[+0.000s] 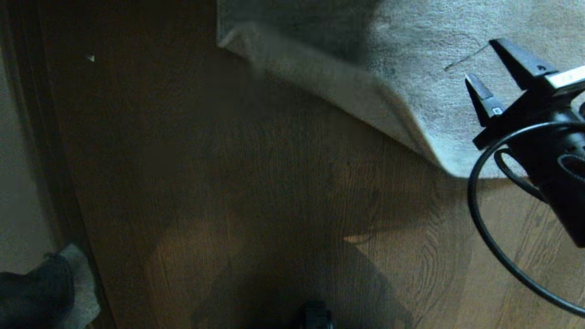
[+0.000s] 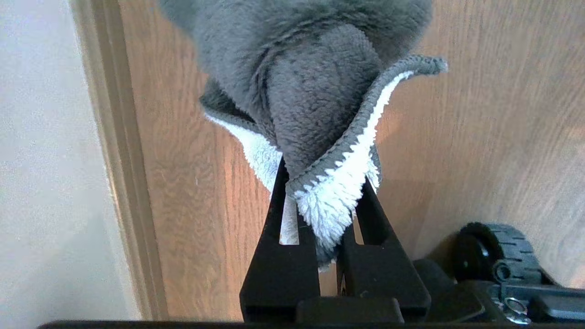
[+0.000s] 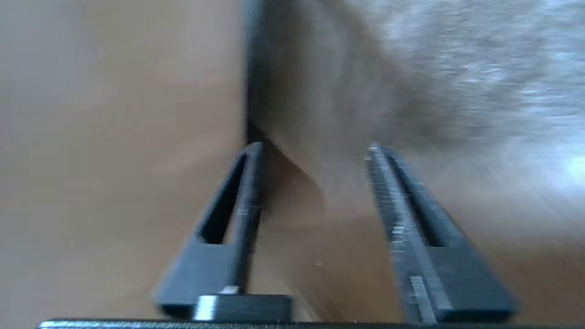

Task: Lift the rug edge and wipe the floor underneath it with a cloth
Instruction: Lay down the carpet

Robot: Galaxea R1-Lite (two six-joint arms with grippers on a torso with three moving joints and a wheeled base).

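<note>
Rug [image 1: 438, 68] edge droops just off the right gripper [image 1: 486, 75], jaws spread, gripping nothing; left gripper [image 2: 320, 201] is clenched on the cloth [image 2: 315, 91] over the floor [image 1: 274, 205].

I see brown wood-grain plank flooring [image 1: 283, 192] with darker streaks running along the boards. Above it lies the grey-beige short-pile rug [image 1: 457, 59], its upturned edge showing a paler tan woven backing [image 1: 329, 87]. Beside the flooring runs a dark baseboard strip [image 1: 41, 137]. My left claw [image 2: 320, 214] is matt black, and the fluffy cloth [image 2: 315, 91] in it is dark grey with a white underside. My right claw [image 1: 493, 77] is black too.
</note>
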